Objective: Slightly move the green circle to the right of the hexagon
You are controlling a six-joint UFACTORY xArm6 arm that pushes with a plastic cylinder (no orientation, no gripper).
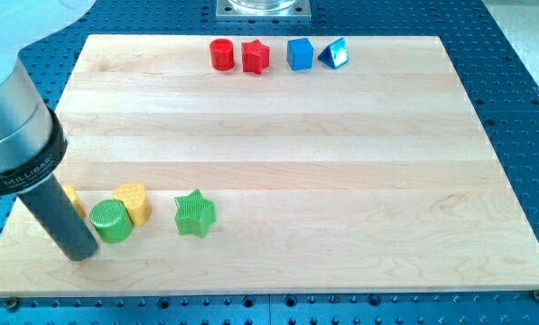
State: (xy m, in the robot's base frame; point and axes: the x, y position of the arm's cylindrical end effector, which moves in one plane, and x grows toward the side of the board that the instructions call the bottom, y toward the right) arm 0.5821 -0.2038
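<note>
The green circle [112, 221] stands near the board's lower left corner. It touches the yellow heart [132, 201], which sits just up and to the right of it. My rod comes down from the view's upper left. My tip [79, 253] rests on the board just left of and slightly below the green circle, very close to it or touching it.
The yellow hexagon [71, 198] is mostly hidden behind the rod, left of the heart. A green star [194, 213] lies right of the heart. Along the top edge are a red circle [221, 54], a red star [255, 57], a blue cube [300, 53] and a blue triangle [333, 53].
</note>
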